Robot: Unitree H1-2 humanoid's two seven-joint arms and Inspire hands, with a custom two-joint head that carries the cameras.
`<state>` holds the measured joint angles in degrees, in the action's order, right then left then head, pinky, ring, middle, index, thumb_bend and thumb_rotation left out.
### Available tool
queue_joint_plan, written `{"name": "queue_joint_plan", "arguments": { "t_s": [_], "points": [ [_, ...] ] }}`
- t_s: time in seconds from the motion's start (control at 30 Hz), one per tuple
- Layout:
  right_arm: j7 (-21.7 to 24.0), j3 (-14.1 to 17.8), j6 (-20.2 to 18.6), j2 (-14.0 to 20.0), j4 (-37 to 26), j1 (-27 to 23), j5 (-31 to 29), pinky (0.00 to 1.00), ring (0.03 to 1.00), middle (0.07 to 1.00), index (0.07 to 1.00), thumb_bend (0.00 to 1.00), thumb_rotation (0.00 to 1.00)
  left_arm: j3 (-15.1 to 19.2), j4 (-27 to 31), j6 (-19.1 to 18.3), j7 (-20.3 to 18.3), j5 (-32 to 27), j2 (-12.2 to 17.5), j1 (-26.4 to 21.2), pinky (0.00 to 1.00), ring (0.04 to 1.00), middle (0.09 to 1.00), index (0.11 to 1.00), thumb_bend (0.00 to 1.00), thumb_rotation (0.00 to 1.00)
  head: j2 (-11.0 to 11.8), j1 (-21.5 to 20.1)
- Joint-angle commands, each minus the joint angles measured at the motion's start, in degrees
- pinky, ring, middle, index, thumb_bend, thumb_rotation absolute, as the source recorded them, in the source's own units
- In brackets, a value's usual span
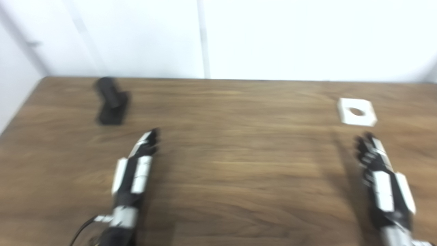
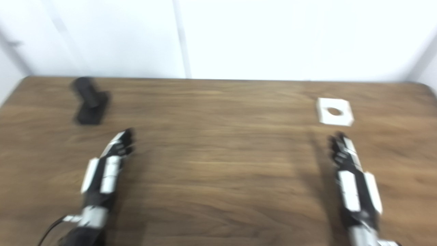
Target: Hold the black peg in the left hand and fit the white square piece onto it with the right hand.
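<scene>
Progress: nothing done, I've grasped neither part | peg (image 1: 111, 100) upper left on table (image 1: 239, 171), untouched | square piece (image 1: 356, 111) upper right | left hand (image 1: 136, 164), right hand (image 1: 379, 167): fingers extended, empty, short of parts

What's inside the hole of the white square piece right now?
Only brown table shows through the round hole in the white square piece. The black peg lies far off to the left, apart from it. The picture is blurred, so finer detail can't be told.
</scene>
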<state>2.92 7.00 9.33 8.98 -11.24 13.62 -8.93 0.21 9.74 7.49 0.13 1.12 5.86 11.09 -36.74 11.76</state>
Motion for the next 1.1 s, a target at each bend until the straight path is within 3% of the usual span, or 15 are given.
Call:
{"name": "queue_joint_plan", "arguments": {
  "t_s": [0.0,0.23,0.33,0.73,1.07],
  "points": [
    [1.4,0.9,3.5,1.2,1.3,-0.1,-1.4,1.00,0.971,0.961,0.991,0.53,0.96,-1.0,0.4,2.7,1.2,2.6,-2.7,1.1,0.85,0.890,0.896,0.875,0.63,0.97,1.0,1.7],
    [2.4,1.5,3.1,1.8,1.8,-0.3,-2.1,1.00,0.988,0.967,0.989,0.52,1.00,-3.1,-1.3,3.4,2.4,4.2,-3.4,1.2,0.85,0.900,0.913,0.887,0.59,0.94,5.2,7.8],
    [2.0,1.7,1.8,1.3,1.1,-0.5,-2.3,1.00,0.981,0.934,0.955,0.56,0.97,-3.6,-2.1,3.7,3.1,4.9,-3.9,1.1,0.86,0.902,0.920,0.888,0.59,0.94,6.4,8.9],
    [2.2,2.0,2.1,1.1,2.3,-0.6,-2.3,0.83,0.895,0.865,0.883,0.59,0.90,-4.9,-3.7,4.0,3.8,4.9,-4.1,1.5,0.92,0.934,0.936,0.898,0.59,0.95,10.4,8.2],
    [2.5,2.6,2.2,1.1,2.9,-0.5,-2.8,0.78,0.835,0.826,0.841,0.68,0.86,-5.6,-3.0,3.7,3.5,4.7,-3.9,2.4,0.95,0.967,0.955,0.916,0.59,0.98,9.7,8.4]
  ]
}}
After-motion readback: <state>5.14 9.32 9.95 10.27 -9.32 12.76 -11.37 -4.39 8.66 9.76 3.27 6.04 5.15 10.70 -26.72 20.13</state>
